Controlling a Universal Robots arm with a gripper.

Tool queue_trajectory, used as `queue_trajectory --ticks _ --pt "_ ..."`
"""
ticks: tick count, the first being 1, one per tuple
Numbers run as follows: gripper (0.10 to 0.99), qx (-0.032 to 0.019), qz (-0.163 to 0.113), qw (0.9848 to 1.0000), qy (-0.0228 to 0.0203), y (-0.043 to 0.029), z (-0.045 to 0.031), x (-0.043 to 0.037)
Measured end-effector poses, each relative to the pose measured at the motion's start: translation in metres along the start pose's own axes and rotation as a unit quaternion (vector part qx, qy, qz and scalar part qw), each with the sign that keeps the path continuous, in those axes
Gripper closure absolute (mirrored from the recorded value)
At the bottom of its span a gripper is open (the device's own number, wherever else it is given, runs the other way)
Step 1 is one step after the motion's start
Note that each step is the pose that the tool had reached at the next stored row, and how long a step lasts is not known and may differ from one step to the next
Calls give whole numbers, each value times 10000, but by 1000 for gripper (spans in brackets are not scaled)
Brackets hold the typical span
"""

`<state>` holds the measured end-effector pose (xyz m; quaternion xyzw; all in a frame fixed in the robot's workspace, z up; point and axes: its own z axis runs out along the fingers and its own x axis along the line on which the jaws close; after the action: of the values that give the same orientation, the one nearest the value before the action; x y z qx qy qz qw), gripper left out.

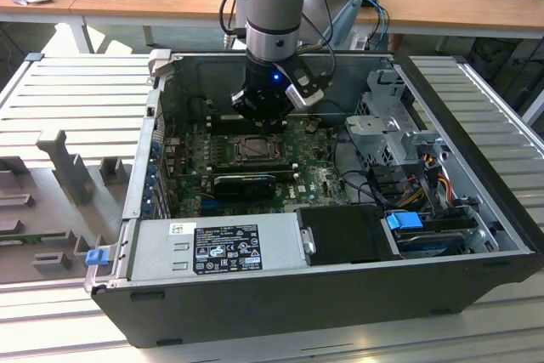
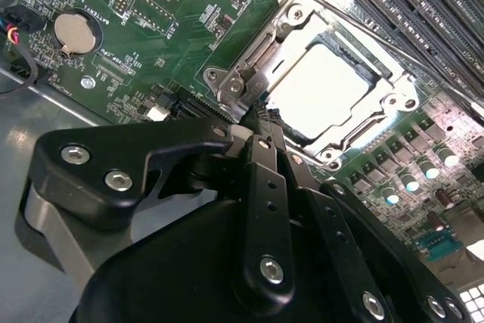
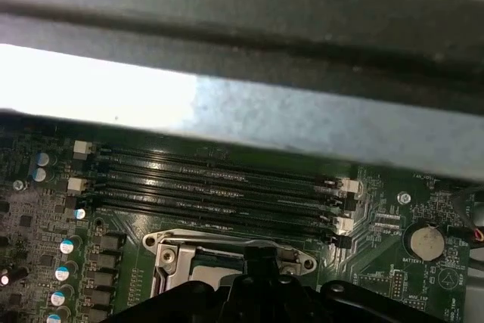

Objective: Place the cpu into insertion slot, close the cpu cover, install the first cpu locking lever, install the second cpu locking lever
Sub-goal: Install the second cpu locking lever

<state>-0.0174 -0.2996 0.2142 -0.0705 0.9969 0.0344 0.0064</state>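
Your gripper [image 2: 265, 115] sits low inside the open PC case [image 1: 476, 210], right over the insertion slot [image 1: 253, 150]; in the second wrist view its fingers look pressed together w/ nothing between them, tips at the socket's edge near a lever [image 2: 253, 54]. The cpu [image 2: 318, 88] is already seated, bright square top showing, and the cpu cover [image 2: 378, 107] appears to lie flat around it, chip visible thru the cut-out. Whether either lever is hooked, I can't tell. Risks as I judge them: tips are so close to the socket rim that a small sideways drift could scrape the cover or slip off the thin lever wire, letting it spring back. Pushing down off-centre could load the chip unevenly and hurt the pins beneath. Memory slots [image 3: 212, 179] run just beside the socket, and capacitors [image 2: 408, 183] crowd the other side, so a wide swing could clip them. The coin battery [image 2: 76, 32] is well apart, no worry there.
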Motion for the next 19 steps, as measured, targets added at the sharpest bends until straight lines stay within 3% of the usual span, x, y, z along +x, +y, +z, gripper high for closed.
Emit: queue_trajectory --ticks 6,9,19 --pt "980 0 1 10000 0 -27 -17 4" --pt "980 0 0 10000 0 -27 -112 3" --pt "980 0 0 10000 0 -129 -124 17"
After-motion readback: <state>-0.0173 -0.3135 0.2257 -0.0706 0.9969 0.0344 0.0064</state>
